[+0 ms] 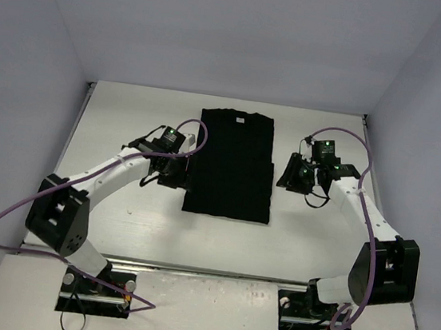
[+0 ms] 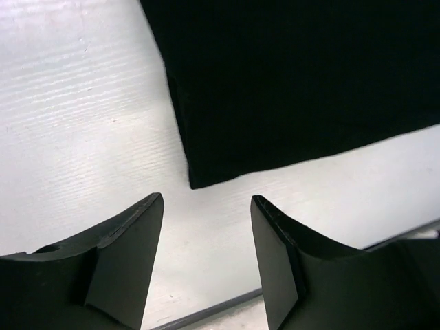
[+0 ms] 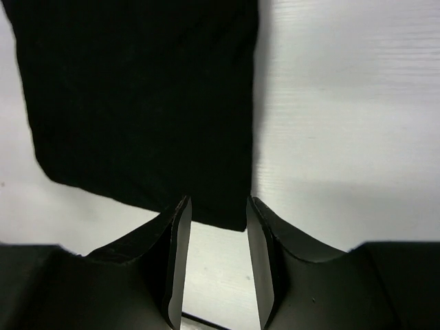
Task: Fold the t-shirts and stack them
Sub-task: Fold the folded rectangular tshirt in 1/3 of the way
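The black t-shirt (image 1: 232, 166) lies flat on the white table, folded into a long narrow rectangle with a small white label near its far end. My left gripper (image 1: 175, 179) hovers at the shirt's left edge, open. In the left wrist view the left gripper (image 2: 206, 203) holds nothing, and a corner of the t-shirt (image 2: 289, 82) lies just ahead of the fingertips. My right gripper (image 1: 292, 177) hangs a little to the right of the shirt, apart from it. In the right wrist view the right gripper (image 3: 216, 203) is open and empty, with a corner of the t-shirt (image 3: 144, 103) just beyond the fingertips.
The white table (image 1: 129, 122) is enclosed by pale walls at the back and on both sides. Purple cables (image 1: 13, 212) loop off both arms. The arm bases stand at the near edge.
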